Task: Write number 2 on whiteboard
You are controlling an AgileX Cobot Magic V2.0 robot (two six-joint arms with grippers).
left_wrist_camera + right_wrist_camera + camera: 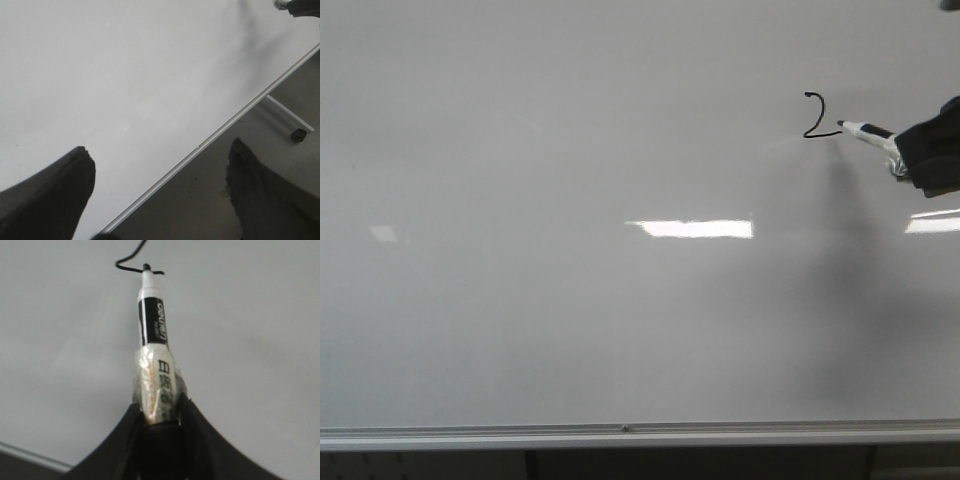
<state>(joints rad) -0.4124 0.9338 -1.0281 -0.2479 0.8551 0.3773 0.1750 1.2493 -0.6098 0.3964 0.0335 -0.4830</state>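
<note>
A thin black number 2 (815, 116) is drawn at the upper right of the big pale whiteboard (570, 200). My right gripper (920, 155) is shut on a black-and-white marker (868, 131) wrapped in tape, whose tip rests at the end of the digit's base stroke. In the right wrist view the marker (152, 325) points away from the gripper (159, 415) and its tip meets the stroke of the number 2 (131, 262). My left gripper (160, 170) hangs open over the whiteboard (100, 75) near its lower rail, holding nothing.
A silver rail (640, 434) runs along the board's lower edge. Bright light reflections (692, 229) lie on the board. In the left wrist view the rail (215, 137) crosses diagonally, with dark floor and a stand leg with a caster (299, 134) beyond it.
</note>
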